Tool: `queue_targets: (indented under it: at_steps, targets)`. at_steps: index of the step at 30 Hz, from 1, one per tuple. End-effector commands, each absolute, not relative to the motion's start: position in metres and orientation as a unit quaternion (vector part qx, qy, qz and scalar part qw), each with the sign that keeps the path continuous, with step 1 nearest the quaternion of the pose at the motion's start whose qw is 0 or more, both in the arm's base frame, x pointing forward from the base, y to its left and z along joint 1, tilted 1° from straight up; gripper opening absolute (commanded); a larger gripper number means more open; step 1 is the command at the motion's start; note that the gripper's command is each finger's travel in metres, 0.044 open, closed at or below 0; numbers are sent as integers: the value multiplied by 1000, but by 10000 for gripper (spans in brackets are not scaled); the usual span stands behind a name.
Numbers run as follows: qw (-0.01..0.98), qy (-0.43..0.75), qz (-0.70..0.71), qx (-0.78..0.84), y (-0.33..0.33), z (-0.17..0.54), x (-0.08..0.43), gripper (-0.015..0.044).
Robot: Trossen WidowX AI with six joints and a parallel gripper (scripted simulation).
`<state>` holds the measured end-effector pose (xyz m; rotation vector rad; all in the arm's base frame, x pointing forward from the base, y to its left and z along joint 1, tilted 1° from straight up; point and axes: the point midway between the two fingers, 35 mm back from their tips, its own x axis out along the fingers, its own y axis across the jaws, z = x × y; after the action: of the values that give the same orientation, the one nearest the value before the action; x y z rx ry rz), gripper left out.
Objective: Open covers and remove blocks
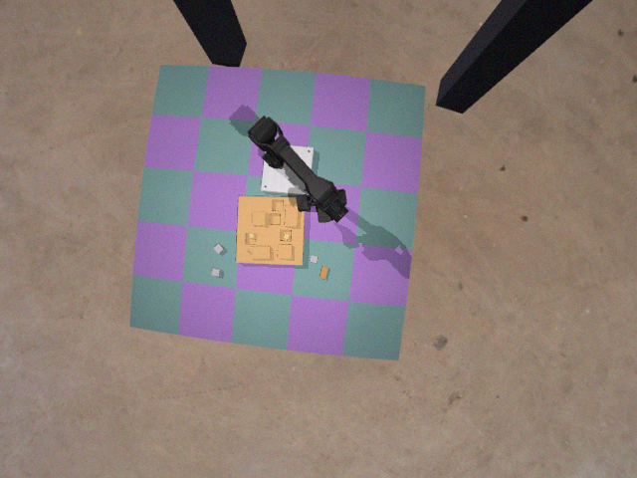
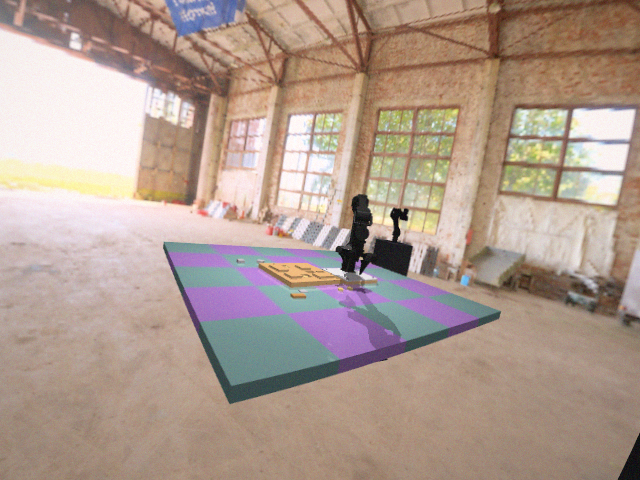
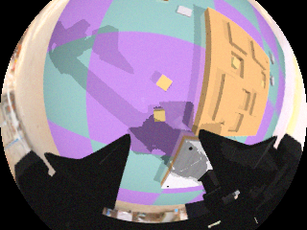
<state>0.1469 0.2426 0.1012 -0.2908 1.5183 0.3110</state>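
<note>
The orange puzzle board [image 1: 269,260] [image 3: 202,101] lies in front of the white base plate. Four raised covers, including a lower-left cover [image 1: 262,252] and a lower-right cover [image 1: 285,251], stand beside four uncovered wells. Two wells hold yellow blocks, one on the left [image 1: 251,237] and one on the right [image 1: 285,235] [image 3: 236,62]; the other two look empty. Two more yellow blocks lie on the table beside the board, one farther out [image 3: 164,82] and one nearer [image 3: 159,115]; the arm hides them in the top view. My gripper [image 3: 165,136] is open and empty above the table, near the nearer block.
Grey pieces lie left of the board, one upper [image 1: 218,248] and one lower [image 1: 216,272]. A small grey piece [image 1: 314,259] [image 2: 302,290] and an orange piece [image 1: 323,272] [image 2: 298,295] lie off its lower-right corner. The white base plate [image 1: 272,177] adjoins the board's rear side.
</note>
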Motion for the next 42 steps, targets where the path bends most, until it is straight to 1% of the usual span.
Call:
queue_targets:
  at_steps: [1, 13, 26, 27, 35, 42]
  targets:
    - [713, 689, 96, -86, 237, 104, 160, 309]
    - [709, 686, -107, 122, 208, 107, 214, 0]
    - [638, 617, -316, 337, 163, 109, 266, 0]
    - [640, 619, -312, 333, 162, 109, 266, 0]
    - [708, 679, -131, 144, 133, 110, 292, 0]
    - [722, 688, 48, -46, 99, 111, 315, 0]
